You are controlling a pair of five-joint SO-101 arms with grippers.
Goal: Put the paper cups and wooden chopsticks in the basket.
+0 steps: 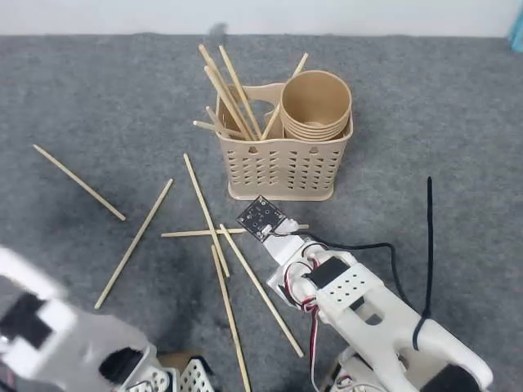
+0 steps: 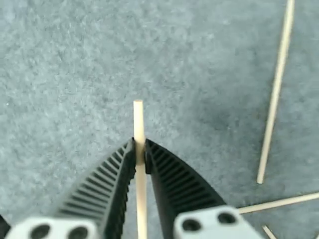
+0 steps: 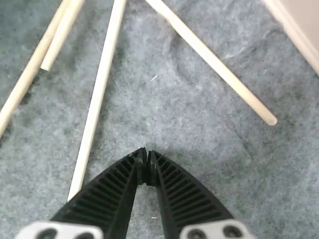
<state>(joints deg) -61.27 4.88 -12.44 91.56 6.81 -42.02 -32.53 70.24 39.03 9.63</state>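
The grey, felt-like surface (image 1: 425, 106) carries a beige plastic basket (image 1: 282, 167) with perforated walls. It stands upright near the far middle. Its right compartment holds a nested stack of tan paper cups (image 1: 316, 102), mouths up. The left compartment holds several standing chopsticks (image 1: 231, 94), set on end and fanning out toward the far left.

Several loose chopsticks (image 1: 133, 243), thin pale wooden sticks, lie flat in front of and to the left of the basket. Most have their long axes slanting from near to far, and one (image 1: 204, 233) lies crosswise.

The right pincer (image 3: 147, 162) has ribbed black fingers clenched together on nothing, and it hangs just above the surface among these sticks. The left pincer (image 2: 139, 149) is clenched on a held chopstick (image 2: 138, 124). Its long axis runs along the fingers, and its flat-cut end pokes out past their tips.
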